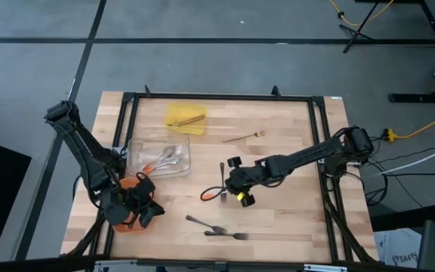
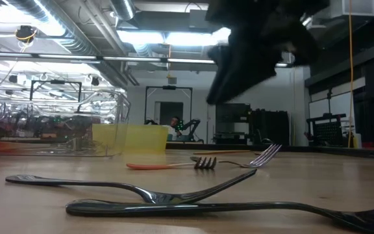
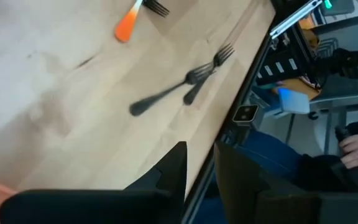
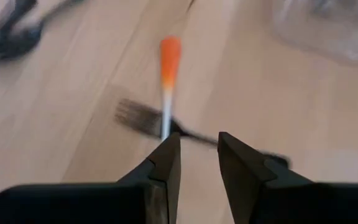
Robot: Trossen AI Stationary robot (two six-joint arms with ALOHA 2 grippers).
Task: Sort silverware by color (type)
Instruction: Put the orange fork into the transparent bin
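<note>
The right hand (image 4: 197,155) is held partly open, grasping nothing, just above the orange-handled utensil (image 4: 168,74) crossing a dark fork (image 4: 143,117), evidently lined up for picking. The left hand (image 1: 143,208) waits, parted, empty.

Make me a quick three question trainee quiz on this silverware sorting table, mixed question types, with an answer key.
1. True or false: the clear tray already holds silverware.
2. How many dark forks lie near the front edge?
3. The right gripper hangs over: A) the wooden utensil; B) the orange-handled utensil crossing a dark fork; C) the yellow tray.

Key: 1 true; 2 two; 3 B.
</note>
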